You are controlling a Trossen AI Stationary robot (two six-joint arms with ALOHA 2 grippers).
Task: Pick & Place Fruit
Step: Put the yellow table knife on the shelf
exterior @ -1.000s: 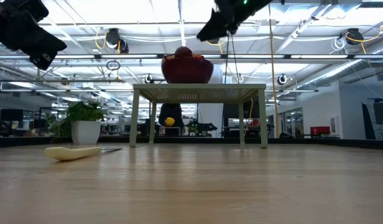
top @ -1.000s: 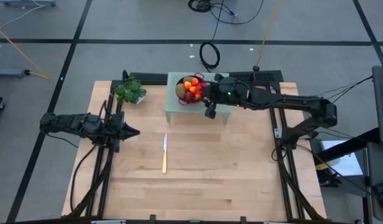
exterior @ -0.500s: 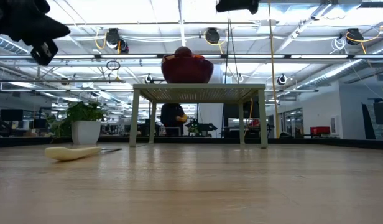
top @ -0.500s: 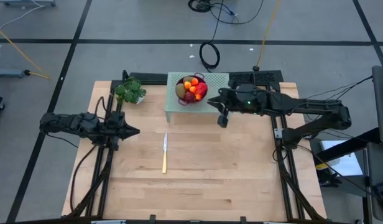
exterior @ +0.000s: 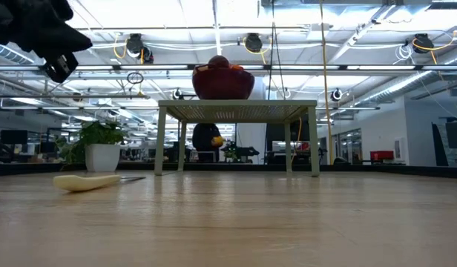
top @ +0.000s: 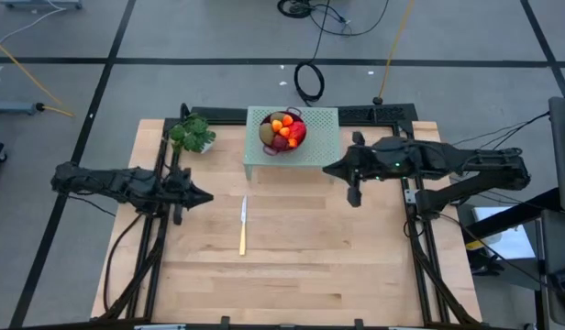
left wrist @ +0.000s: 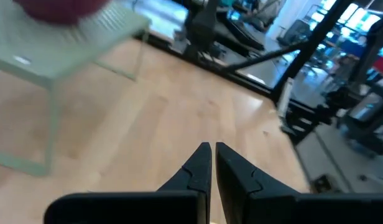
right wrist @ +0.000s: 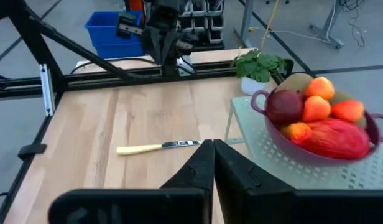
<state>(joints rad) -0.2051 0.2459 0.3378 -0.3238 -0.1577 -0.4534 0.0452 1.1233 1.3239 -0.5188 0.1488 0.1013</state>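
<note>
We note that the low view hides most of the fruit behind the bowl wall; only a dark red top and bits of orange fruit show above the rim there. The right gripper [top: 332, 170] is out of that view altogether, and the left gripper [exterior: 56, 65] is cut off at the corner. In the left wrist view the bowl is a red blur at the edge, so we cannot read its contents there.

The fruit [right wrist: 319, 118] lies heaped in a purple-red bowl [right wrist: 285, 140] with side handles. We count a large oblong red-yellow piece at the near side, a dark red ball, several small orange-red pieces, and a brown-green oval at the back rim. The bowl stands on a small pale green perforated stand [top: 319, 137] set at the far edge of the desk [top: 292, 275]. In the high view the fruit [top: 283, 131] sits at the left part of that stand.

The right gripper hovers just beside the stand's right front corner, clear of the bowl; its fingers [right wrist: 229, 171] are pressed together and hold nothing. The left gripper [top: 205, 196] hangs above the left part of the desk, well apart from the stand; its fingers [left wrist: 198, 168] are slightly open and empty.

A yellow-handled knife [top: 243, 226] lies flat on the desk between the arms. A potted green plant [top: 193, 133] stands near the stand's left side
</note>
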